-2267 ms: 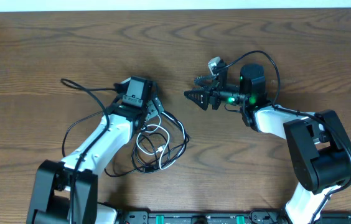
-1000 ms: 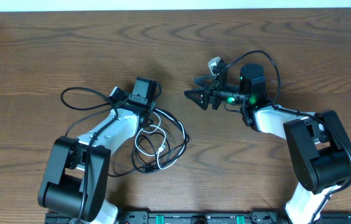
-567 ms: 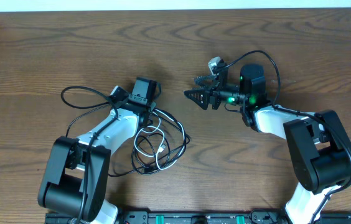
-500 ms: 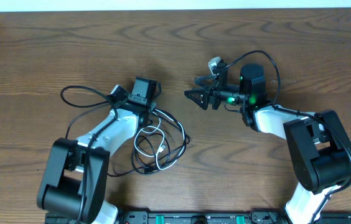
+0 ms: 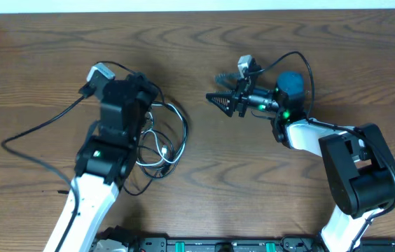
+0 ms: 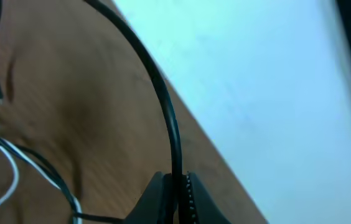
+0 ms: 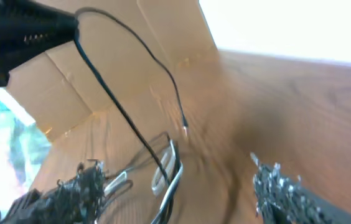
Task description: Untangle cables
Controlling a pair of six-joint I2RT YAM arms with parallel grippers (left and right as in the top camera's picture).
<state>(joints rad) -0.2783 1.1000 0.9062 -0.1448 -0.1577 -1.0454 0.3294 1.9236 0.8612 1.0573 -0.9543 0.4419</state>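
Two grippers: I see left gripper clamping thin black cable; right gripper spread wide over brown wooden bench middle.

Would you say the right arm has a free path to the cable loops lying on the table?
Probably yes: the right arm, jaws open, faces the cables across bare table; the left arm holds one black strand up, aside.

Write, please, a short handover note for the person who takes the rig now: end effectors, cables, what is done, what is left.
Left end effector: shut on one black cable, raised off the table.
Right end effector: open, empty, apart from the tangle.
Cables: black and white loops tangled on the table.
Done: one strand gripped.
Left: pull the cords apart.
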